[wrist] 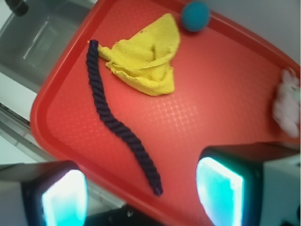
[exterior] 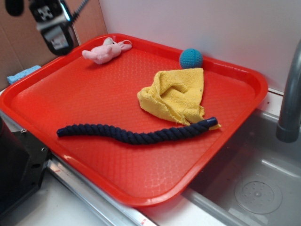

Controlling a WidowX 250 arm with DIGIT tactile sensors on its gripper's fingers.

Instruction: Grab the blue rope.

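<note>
While the claw [wrist: 141, 188] hung high up over the far left corner of the red tray [exterior: 141, 188], its two fingers [wrist: 221, 186] stood wide apart and held nothing. The blue rope [exterior: 136, 133] lay flat on the tray, well below the claw and well apart from it, and in the wrist view one of its ends pointed into the gap between the fingers. The rope's other end touched the yellow cloth [exterior: 176, 94], or lay just under its edge; I could not tell which. That was one thing that could go wrong: if the claw came down near that end, it could pinch the cloth too and drag it along. The rope was thick and round, so it could roll or slip out if the fingers closed on its smooth capped tip and not on the twisted part. A grab at one end could also let the long rest of it hang and pull free. The teal ball [exterior: 191, 58] and the pink toy bunny [exterior: 104, 52] sat away from the rope, so they were likely safe. No words or labels could be read anywhere.
</note>
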